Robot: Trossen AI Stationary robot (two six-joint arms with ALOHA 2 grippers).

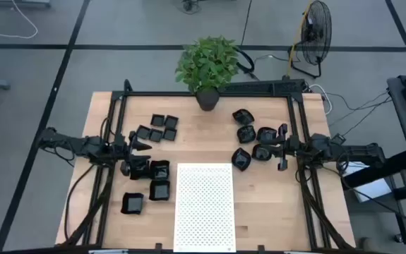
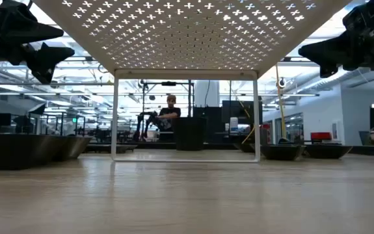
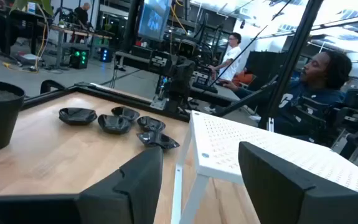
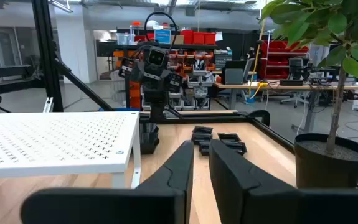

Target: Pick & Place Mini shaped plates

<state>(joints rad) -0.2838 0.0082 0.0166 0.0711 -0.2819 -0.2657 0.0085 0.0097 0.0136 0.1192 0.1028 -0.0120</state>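
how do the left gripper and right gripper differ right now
The left gripper has its jaws partly open; the right gripper has its jaws nearly together. The left one hangs beside the square mini plates; the right one hangs beside the rounded mini plates. Both are dark, hold nothing, and face inward toward the white perforated stand.

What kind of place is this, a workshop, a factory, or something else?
Most likely a robotics lab or workshop in a big open industrial hall. A wooden table carries two robot arms, another robot rig stands beyond it, and people sit among benches crowded with equipment.
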